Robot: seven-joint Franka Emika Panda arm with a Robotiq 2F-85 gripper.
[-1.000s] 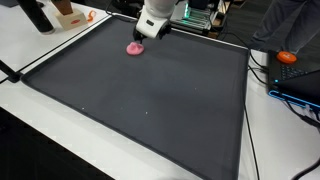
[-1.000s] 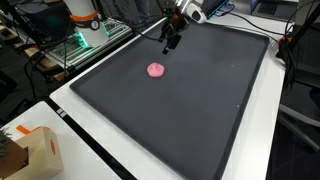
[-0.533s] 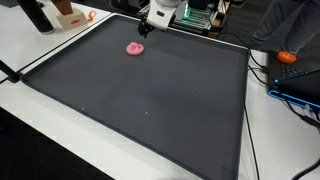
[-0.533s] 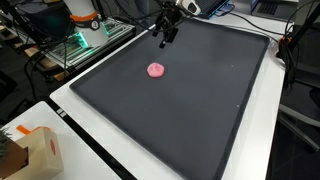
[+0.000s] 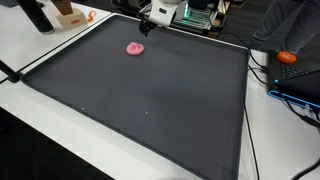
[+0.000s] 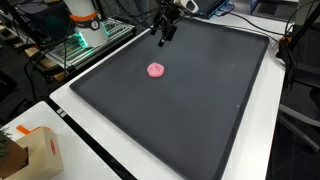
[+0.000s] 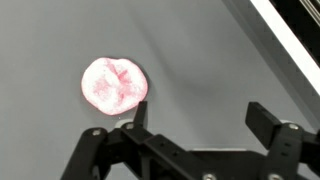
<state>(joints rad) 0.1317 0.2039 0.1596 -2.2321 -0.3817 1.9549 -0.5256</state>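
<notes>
Dark grey mat [image 5: 150, 110] covered most of the white table [image 5: 35, 50] in both exterior views. It lay flat and matte, with a thin pale line along its border.

I had the gripper [image 5: 145, 29] hanging over the mat near its far edge. The jaws were spread wide and held nothing. The wrist view showed the two black fingers [image 7: 138, 112] well apart, with bare mat between them. In an exterior view the gripper [image 6: 163, 39] looked to be raised clear of the surface.

A pink lump [image 7: 114, 85], round and crumpled, lay on the mat just ahead of one finger and off to that side, outside the gap between the jaws. I saw no contact between it and the gripper. In both exterior views the lump [image 5: 135, 48] sat alone on the mat, near the gripper and toward the far part of the surface. The wrist view caught the white table strip [image 7: 290, 35] running diagonally past the mat's edge.

Further out, the bench behind the arm carried a green-lit electronics rack [image 6: 85, 42]. A cardboard box [image 6: 35, 150] stood on the white table at a near corner. Beyond one side of the mat I noted an orange object [image 5: 287, 57] among black cables [image 5: 262, 72]. A dark bottle [image 5: 36, 16] stood at the far corner.
</notes>
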